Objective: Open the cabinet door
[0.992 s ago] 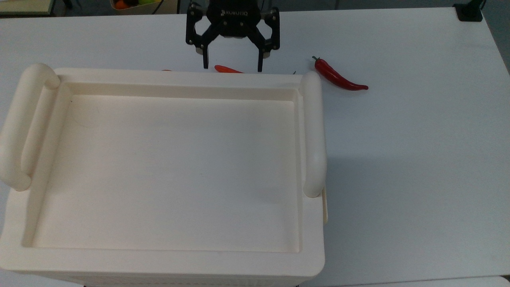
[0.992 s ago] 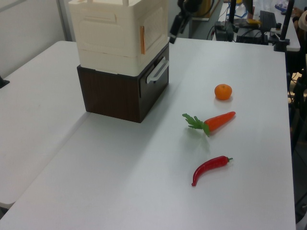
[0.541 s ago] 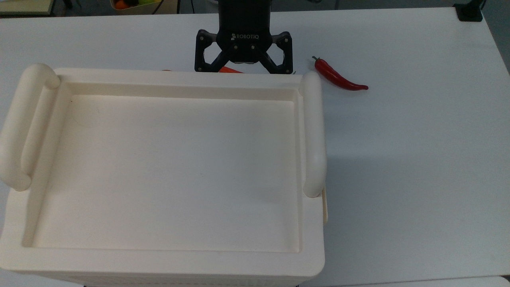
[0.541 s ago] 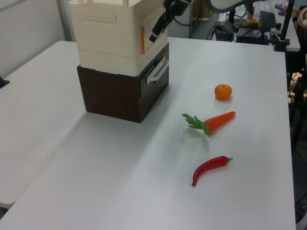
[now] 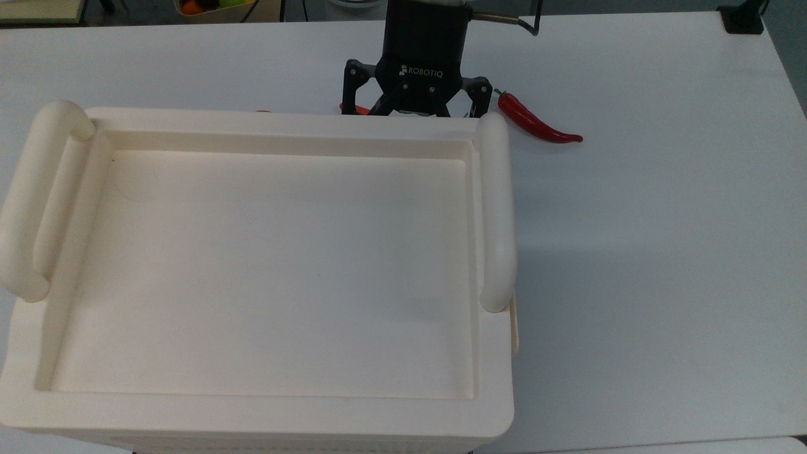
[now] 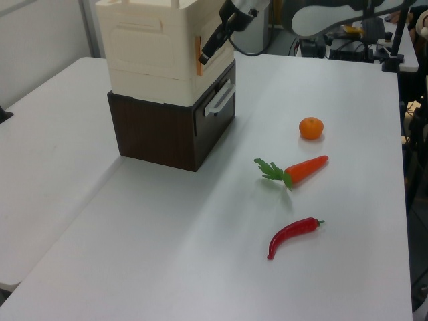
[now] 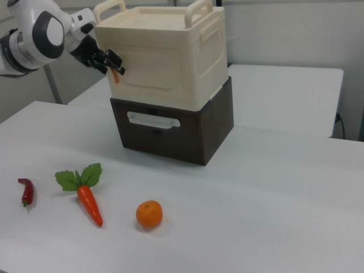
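pincer (image 7: 115, 64): sat at the cabinet door (image 7: 153, 62) edge, by the orange tab; fingers possibly apart, could not tell
door: looked closed
bench (image 7: 273, 187): white

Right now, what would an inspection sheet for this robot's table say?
Surface: white table, bare between the items.
Job's things: cream cabinet stacked on a dark drawer unit; cabinet door looks shut.
Clutter: red chili, carrot, orange, all lying apart on the table.
Grippers: tool at the door's orange tab; open or shut, cannot tell.
Cables: thin cable by the tool's wrist.
Surroundings: more white tables, equipment stands.
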Available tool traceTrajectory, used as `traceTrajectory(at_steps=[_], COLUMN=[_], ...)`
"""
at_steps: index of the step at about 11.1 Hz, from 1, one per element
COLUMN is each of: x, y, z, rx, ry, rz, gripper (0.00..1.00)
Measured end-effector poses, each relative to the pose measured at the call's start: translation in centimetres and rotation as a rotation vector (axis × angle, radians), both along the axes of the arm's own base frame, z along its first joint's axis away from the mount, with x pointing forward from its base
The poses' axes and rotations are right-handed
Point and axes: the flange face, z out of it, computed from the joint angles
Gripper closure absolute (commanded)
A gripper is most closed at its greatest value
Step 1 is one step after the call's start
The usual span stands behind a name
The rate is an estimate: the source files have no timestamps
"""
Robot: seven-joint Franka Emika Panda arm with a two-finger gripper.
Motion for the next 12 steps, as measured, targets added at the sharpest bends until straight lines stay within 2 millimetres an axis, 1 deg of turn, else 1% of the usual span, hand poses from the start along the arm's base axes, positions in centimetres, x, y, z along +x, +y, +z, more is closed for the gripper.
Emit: traceTrajectory(at_steps=[1,3,8,10,11,12], x=[0.1,0.12,0.3,0.31,0.31,0.3], y=[0.22,0.41,0.84,0.85,0.88,0.9], z=[-0.35,-0.41,0.4,0.38,0.39,0.38], rx=[0.001,0.003,0.024,0.025,0.025,0.025], ry=[-0.001,-0.002,-0.062,-0.064,-0.065,-0.065], rz=[-0.013,-0.015,0.009,0.01,0.011,0.012], gripper=[0.31,0.47,0.48,0.53,0.61,0.65])
